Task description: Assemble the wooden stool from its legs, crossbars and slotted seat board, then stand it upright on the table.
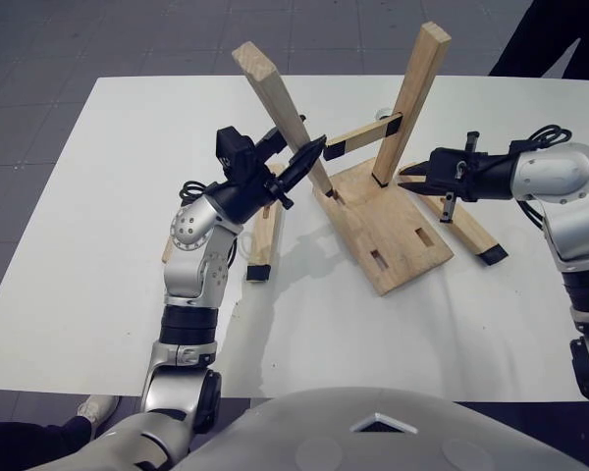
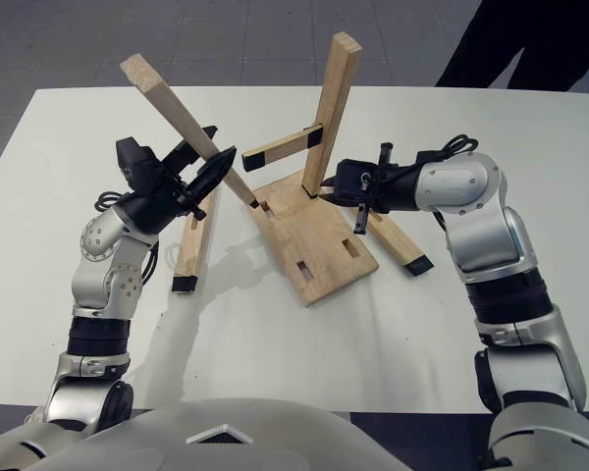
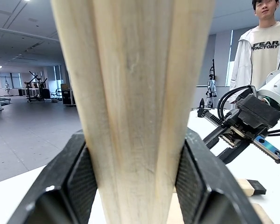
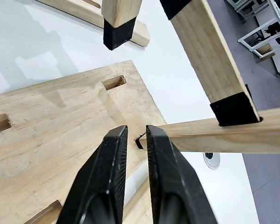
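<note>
Our left arm (image 1: 198,250) hides part of a spare leg (image 1: 267,240) on the table (image 1: 98,196); the left claw (image 1: 302,149) is clenched on a tilted leg (image 1: 273,90) whose foot meets the seat board (image 1: 398,240), seated or not we cannot tell. Beside the upright leg (image 1: 419,74) and its crossbar (image 1: 358,137), the right claw (image 1: 408,177) hangs slightly parted and empty, covering part of a second spare leg (image 1: 471,235).

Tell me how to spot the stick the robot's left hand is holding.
The white table holds a slotted seat board with two legs sticking up. Yours is the leaning leg on the robot's left, pinched between the fingers of the left gripper. The other leg stands straighter and carries a crossbar.
</note>
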